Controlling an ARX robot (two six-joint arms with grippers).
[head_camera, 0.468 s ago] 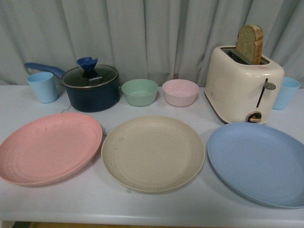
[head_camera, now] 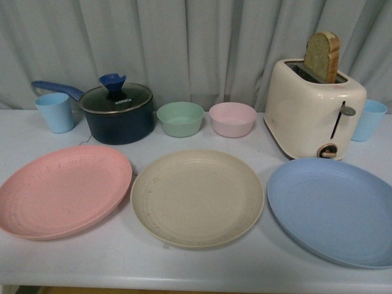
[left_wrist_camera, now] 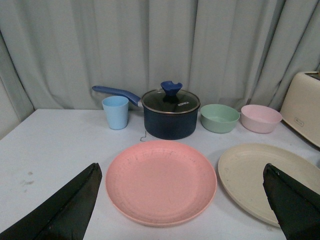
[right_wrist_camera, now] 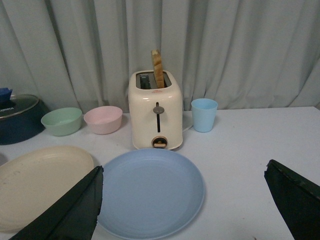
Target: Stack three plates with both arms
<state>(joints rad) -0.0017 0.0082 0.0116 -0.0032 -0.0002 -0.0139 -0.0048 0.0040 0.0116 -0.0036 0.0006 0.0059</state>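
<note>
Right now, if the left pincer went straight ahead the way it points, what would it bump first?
Probably the pink plate, lying right ahead of the open left pincer. If it passed above the plate, the blue pot behind comes next. Height is hard to judge.

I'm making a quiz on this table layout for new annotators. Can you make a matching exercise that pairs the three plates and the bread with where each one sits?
Things:
1. pink plate
2. beige plate
3. light blue plate
4. slice of bread

Places:
A. on the table in front of the toaster
B. on the table in front of the saucepan
C. standing up out of the toaster's slot
D. on the table in front of the mint bowl and the pink bowl

Pairs: 1-B, 2-D, 3-A, 4-C
</note>
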